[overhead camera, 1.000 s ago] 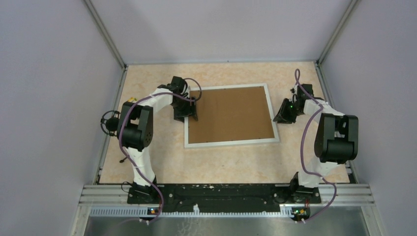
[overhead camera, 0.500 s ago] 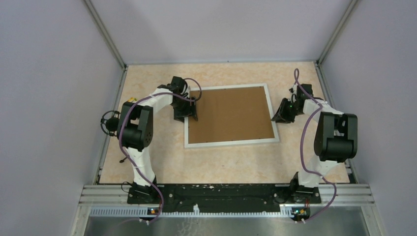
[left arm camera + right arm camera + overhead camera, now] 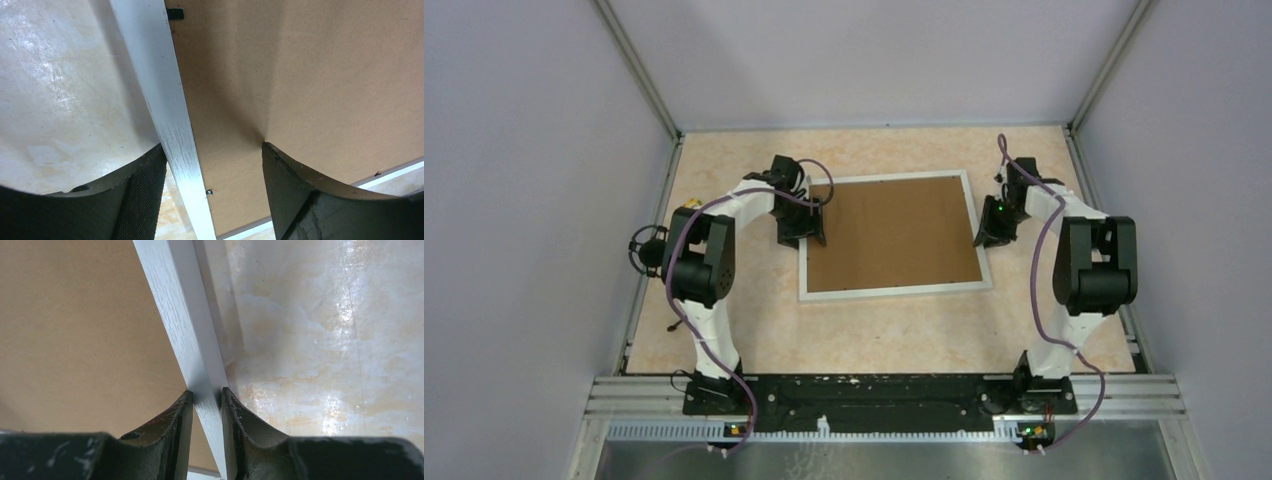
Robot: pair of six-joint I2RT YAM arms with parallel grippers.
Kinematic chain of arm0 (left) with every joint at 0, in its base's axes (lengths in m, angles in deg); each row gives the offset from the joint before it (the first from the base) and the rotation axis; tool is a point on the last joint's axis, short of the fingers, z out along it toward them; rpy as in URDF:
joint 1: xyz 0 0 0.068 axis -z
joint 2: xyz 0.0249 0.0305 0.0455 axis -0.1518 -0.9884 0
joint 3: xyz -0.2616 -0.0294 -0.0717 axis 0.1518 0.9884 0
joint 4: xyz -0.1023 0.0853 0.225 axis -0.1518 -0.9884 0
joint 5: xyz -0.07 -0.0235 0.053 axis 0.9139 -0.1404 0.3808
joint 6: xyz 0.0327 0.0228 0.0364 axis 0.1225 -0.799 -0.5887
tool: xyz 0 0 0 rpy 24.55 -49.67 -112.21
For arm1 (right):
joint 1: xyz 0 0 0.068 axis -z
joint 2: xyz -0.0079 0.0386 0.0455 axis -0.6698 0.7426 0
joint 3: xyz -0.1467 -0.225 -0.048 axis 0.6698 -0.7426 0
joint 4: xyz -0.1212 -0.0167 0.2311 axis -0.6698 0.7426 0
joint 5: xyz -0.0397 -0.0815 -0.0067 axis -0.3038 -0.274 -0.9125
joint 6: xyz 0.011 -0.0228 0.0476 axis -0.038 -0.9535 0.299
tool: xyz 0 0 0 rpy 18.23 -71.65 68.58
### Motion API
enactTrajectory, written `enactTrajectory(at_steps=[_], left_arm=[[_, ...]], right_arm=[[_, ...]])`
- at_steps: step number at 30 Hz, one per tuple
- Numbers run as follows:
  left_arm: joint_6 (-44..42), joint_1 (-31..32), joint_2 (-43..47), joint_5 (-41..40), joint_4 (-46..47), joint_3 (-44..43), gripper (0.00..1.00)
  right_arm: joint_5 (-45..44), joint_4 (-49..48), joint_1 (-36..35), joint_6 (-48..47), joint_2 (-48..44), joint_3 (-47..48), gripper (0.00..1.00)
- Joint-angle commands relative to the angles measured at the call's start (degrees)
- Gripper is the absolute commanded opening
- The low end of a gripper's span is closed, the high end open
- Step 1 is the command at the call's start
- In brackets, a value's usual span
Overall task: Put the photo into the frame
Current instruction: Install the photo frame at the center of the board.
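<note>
The frame (image 3: 894,290) lies flat on the table with its thin white bars around a plain brown backing board (image 3: 894,232). The photo is hidden. My left gripper (image 3: 814,228) is open and straddles the frame's left bar (image 3: 160,85), one finger (image 3: 145,190) over the table outside it and the other tip touching the board (image 3: 300,75). In the left wrist view the gripper (image 3: 212,150) stands wide. My right gripper (image 3: 984,232) is shut on the frame's right bar (image 3: 175,305); in the right wrist view the gripper (image 3: 205,392) has both fingers pressed against the bar beside the board (image 3: 75,325).
The table is beige marbled stone (image 3: 874,335) inside grey walls, with metal rails (image 3: 639,80) along the sides. A small black clip (image 3: 175,13) sits at the board's edge by the left bar.
My right gripper has shifted and turned slightly at the frame's right bar. The left arm and the frame have not moved.
</note>
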State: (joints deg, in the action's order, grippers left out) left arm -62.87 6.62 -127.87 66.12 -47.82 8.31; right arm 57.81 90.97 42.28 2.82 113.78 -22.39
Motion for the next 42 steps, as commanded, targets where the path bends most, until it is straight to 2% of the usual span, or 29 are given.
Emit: enactTrajectory(at_steps=[1,6,8,11,13,16,20,26,31,34,42], left_arm=[[0.53,0.99,1.01,6.64,2.42,-0.02,0.72],[0.39,0.99,1.46,5.90,2.41,0.11,0.73],[0.48,0.99,1.25,5.51,2.15,0.09,0.73],[0.53,0.91,0.90,5.82,2.07,-0.03,0.73],[0.53,0.82,0.82,5.72,1.84,-0.21,0.73],[0.62,0.65,1.19,5.58,1.99,-0.10,0.73],[0.61,0.57,1.20,5.78,2.08,-0.11,0.73],[0.53,0.56,1.02,5.47,1.94,0.01,0.73],[0.44,0.55,0.72,5.17,2.01,0.02,0.73],[0.44,0.55,0.35,5.36,2.05,0.01,0.73],[0.53,0.49,-0.14,6.04,2.13,-0.04,0.73]], right_arm=[[-10.37,3.19,-6.48,0.49,9.34,0.44,0.28],[-15.65,7.44,-11.38,-0.03,13.33,7.39,0.30],[-8.94,6.92,-11.15,-0.07,10.32,9.90,0.37],[7.81,-0.65,-7.38,5.01,2.28,9.36,0.50],[8.90,-3.63,-4.69,7.34,-0.91,9.93,0.55],[7.92,-3.91,-0.76,7.09,0.25,12.77,0.57],[6.69,-1.86,2.19,6.13,6.73,19.90,0.55],[4.88,-0.44,2.23,5.36,17.87,33.95,0.38],[4.36,2.89,2.23,3.94,24.65,42.82,0.32],[4.37,3.90,2.23,3.18,26.22,44.27,0.28],[6.10,2.58,2.10,2.01,25.53,39.12,0.27]])
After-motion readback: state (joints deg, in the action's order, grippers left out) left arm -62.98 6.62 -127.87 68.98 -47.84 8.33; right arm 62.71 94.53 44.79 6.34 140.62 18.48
